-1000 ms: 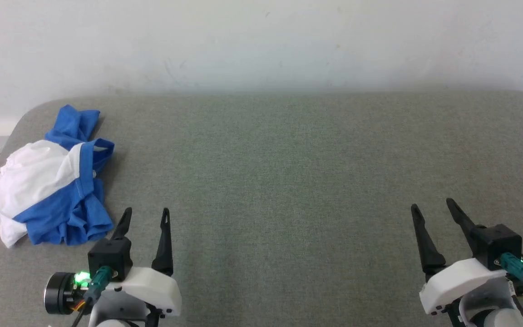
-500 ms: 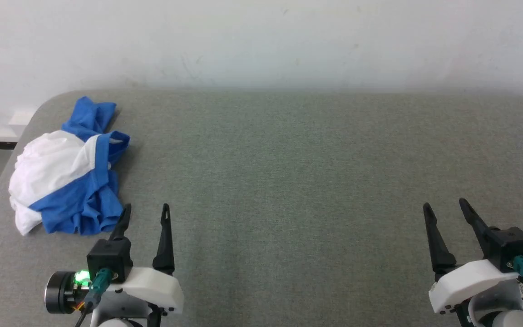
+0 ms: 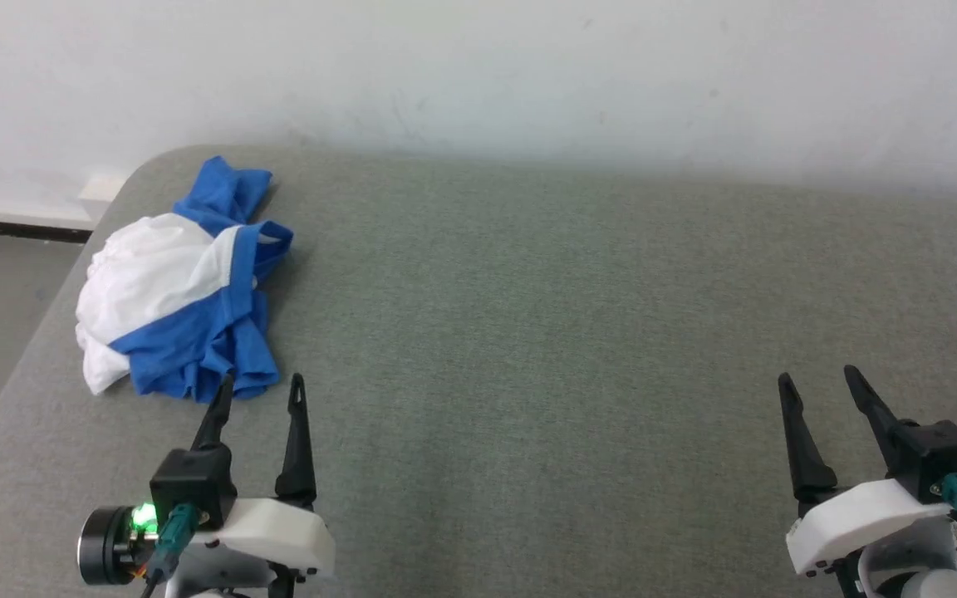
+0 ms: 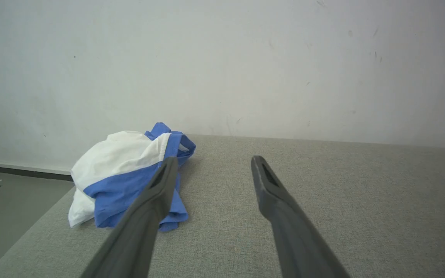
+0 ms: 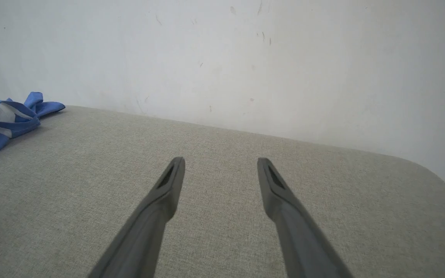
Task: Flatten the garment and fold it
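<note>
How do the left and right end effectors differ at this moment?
The left end effector is just short of the crumpled garment; the right end effector is far from it, toward the table's other side. In the head view the left one tilts slightly right, the right one tilts left. Both are open and hold nothing.

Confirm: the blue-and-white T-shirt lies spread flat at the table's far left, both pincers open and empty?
No: the T-shirt is crumpled in a heap, not flat; the head view shows it. It does lie at the table's far left, with left pincer and right pincer open and empty.
</note>
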### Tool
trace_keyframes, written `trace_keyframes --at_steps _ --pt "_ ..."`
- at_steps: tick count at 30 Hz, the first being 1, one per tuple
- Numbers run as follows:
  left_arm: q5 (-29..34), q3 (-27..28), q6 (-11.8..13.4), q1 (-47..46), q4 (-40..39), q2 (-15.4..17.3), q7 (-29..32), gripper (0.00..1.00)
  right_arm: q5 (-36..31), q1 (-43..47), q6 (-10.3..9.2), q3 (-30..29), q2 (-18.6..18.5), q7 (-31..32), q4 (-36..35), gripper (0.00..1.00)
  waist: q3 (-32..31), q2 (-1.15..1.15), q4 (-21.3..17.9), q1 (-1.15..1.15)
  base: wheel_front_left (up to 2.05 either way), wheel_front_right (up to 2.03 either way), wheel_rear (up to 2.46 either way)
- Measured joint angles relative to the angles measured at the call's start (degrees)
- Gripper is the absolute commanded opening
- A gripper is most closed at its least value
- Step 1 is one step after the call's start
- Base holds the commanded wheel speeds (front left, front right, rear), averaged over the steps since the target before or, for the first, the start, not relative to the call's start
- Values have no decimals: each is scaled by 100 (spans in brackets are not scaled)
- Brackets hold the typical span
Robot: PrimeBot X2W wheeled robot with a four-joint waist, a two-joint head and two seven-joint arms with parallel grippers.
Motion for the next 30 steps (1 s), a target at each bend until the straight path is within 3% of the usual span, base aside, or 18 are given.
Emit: trace_keyframes --at_steps 30 --pt "-153 -293 277 177 -10 0 -356 100 -75 -3 0 175 3 -355 183 100 109 0 1230 0 0 0 0"
